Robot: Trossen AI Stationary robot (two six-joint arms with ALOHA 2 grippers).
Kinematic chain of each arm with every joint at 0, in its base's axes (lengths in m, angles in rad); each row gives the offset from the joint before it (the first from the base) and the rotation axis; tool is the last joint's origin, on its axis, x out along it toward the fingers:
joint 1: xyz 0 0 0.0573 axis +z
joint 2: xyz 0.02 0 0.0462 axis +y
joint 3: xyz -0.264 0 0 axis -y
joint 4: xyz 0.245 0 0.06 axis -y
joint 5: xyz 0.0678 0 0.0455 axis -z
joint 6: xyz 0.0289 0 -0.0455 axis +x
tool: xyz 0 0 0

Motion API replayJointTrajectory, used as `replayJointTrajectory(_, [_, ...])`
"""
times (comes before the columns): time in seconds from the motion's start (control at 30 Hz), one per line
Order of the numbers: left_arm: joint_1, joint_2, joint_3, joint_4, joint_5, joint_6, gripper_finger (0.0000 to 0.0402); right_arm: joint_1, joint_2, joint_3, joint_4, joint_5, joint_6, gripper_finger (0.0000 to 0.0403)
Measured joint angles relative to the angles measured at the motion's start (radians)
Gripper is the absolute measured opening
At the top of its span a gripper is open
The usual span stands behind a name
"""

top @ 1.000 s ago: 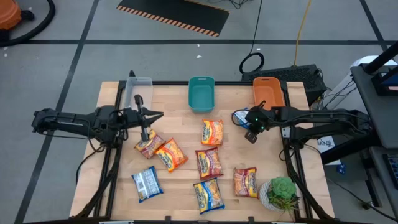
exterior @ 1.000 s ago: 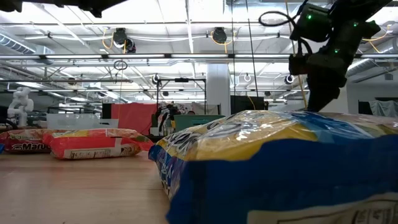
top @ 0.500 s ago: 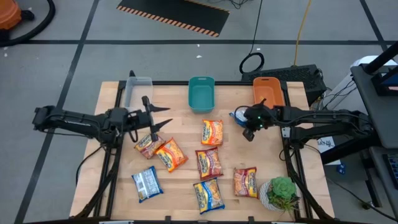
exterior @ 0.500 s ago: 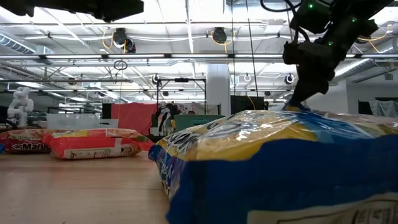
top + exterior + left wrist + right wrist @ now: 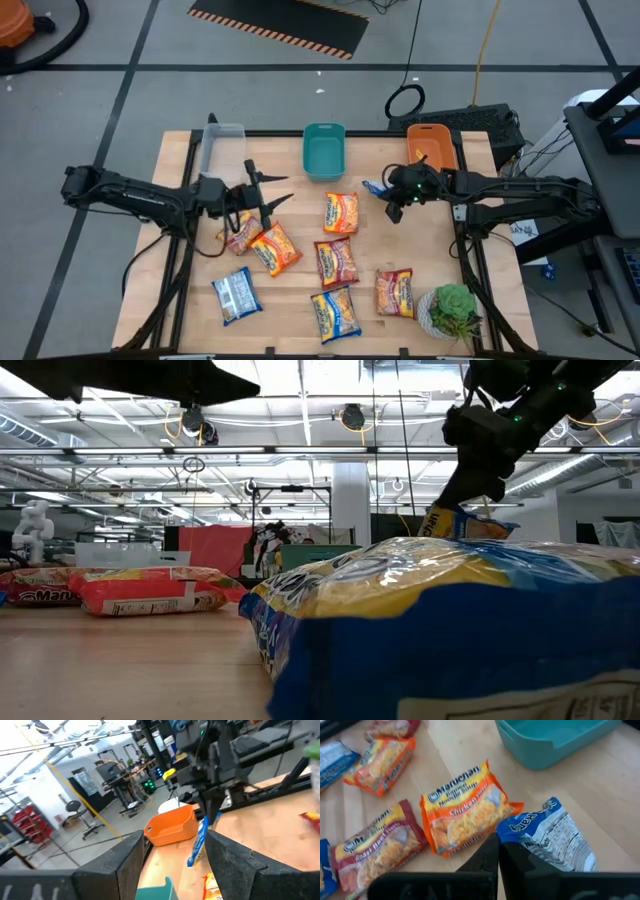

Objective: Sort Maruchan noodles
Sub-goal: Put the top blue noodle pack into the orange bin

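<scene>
Above the worktop [image 5: 300, 310] | right gripper [image 5: 388, 196] pinched blue packet [image 5: 550, 837] by one corner; left gripper [image 5: 268, 190] gaped empty | thin hold risked dropping it short of any bin.

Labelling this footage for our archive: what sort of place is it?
Probably a robotics lab or workshop: a wooden worktable on a taped concrete floor, open ceiling trusses with hanging lights, and equipment racks behind.
</scene>
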Motion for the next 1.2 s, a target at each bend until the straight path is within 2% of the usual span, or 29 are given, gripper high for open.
replayJointTrajectory(0.17, [0.000,0.075,0.046,0.000,-0.008,-0.014,0.0236,0.000,0.000,0.000,0.026,-0.002,0.000,0.0000])
replayJointTrajectory(0.37, [0.000,0.184,0.164,-0.121,-0.008,-0.176,0.0302,0.000,0.000,0.001,0.028,-0.010,0.002,0.0000])
replayJointTrajectory(0.57, [0.000,0.312,0.257,-0.202,-0.007,-0.167,0.0359,0.020,0.000,0.001,0.102,-0.060,0.027,0.0000])
replayJointTrajectory(0.77, [0.002,0.406,0.318,-0.199,0.023,-0.157,0.0367,0.068,0.000,0.003,0.187,-0.105,0.030,0.0000])
replayJointTrajectory(0.97, [0.036,0.463,0.342,-0.199,0.260,-0.230,0.0367,0.109,0.000,0.038,0.194,-0.106,0.030,0.0000])
replayJointTrajectory(1.2, [0.085,0.538,0.343,-0.166,0.297,-0.269,0.0367,0.134,0.000,0.045,0.192,-0.103,0.029,0.0000])
